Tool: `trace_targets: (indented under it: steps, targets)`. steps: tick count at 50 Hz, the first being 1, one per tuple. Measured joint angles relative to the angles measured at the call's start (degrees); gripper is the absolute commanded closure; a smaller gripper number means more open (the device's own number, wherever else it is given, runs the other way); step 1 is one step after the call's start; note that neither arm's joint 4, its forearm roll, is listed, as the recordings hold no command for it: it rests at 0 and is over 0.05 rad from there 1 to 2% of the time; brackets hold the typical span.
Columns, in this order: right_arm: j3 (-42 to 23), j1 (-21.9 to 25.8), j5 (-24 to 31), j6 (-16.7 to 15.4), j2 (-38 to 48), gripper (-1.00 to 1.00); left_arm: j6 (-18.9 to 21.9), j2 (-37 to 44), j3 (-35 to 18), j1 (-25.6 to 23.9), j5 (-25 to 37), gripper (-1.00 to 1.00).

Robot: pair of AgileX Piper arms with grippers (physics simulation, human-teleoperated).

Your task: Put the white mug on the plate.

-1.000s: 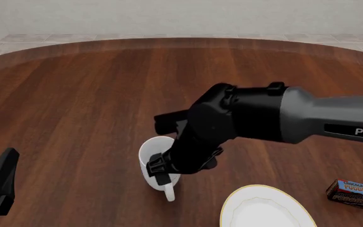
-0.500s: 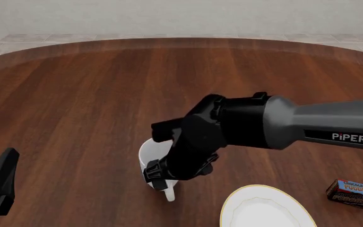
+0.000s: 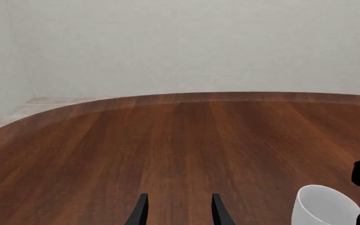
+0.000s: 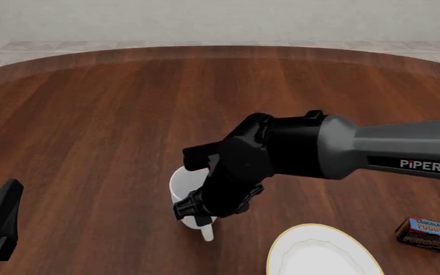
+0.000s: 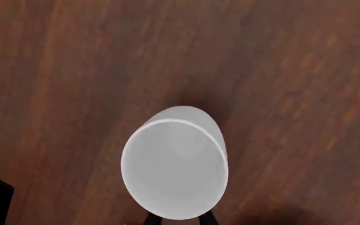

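One second ago the right arm [image 4: 334, 152] was higher and its dark wrist sat a bit more to the right; now it has dropped lower and slid a little to the left, so its gripper [image 4: 197, 213] is right down at the mug [image 4: 183, 189]. In the last half second it hardly moves at all, and the mug has moved only very slightly on the table [image 4: 90, 114]. I think this means the arm is settling in to grab the mug near its handle [image 4: 206, 232], and the lift has not started. The mug stands upright near the middle of the near part of the table, with its handle pointing toward the near edge. The plate [image 4: 315, 252] lies to the right of the mug and nearer, a short way apart from it, with nothing on it. A small pudding box [image 4: 426, 234] sits further right. The right arm reaches in from the right, bends down at the wrist and points its fingers down at the near side of the mug. In the right wrist view the mug's open top fills the middle, and only two dark finger tips [image 5: 206, 218] peek out from under its rim, close together, so I cannot tell if they are squeezing anything. The left gripper [image 3: 178, 213] waits low at the near left, well apart from the mug, with its fingers open a little and nothing between them.
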Motion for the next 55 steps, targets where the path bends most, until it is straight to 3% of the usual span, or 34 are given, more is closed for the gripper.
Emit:
trace_targets:
  steps: [21, 55]
  targets:
    - [0.9, -1.0, 2.7, -1.0, -3.3, 1.0, 0.0, 0.0, 0.0, 0.0, 0.0, -1.0]
    - [7.8, -3.5, 8.0, -2.4, -17.8, 1.0, 0.0, 0.0, 0.0, 0.0, 0.0, -1.0]
